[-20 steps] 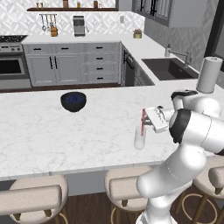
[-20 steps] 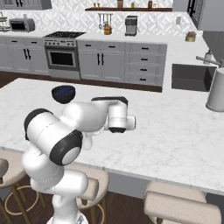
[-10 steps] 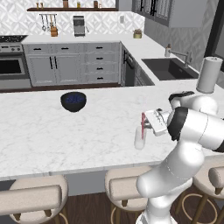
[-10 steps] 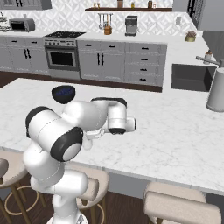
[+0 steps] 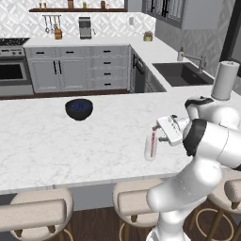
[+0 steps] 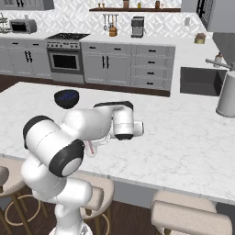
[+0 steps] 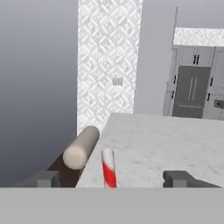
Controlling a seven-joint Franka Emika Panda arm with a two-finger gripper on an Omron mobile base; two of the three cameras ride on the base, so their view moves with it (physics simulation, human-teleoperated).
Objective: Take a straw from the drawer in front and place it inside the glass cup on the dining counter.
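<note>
Now the thin red-pink straw (image 5: 153,142), light and stiff, stands in the small translucent glass cup (image 5: 149,149) on the white marble tabletop (image 5: 56,141); the end effector (image 7: 113,178) is spread wide, gripping nothing.

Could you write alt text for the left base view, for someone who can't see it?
A white robot arm reaches over a white marble dining counter, its gripper beside the top of a red-pink straw standing in a small glass cup. A dark blue bowl sits farther back, with grey kitchen cabinets and a sink behind and beige stools in front.
</note>
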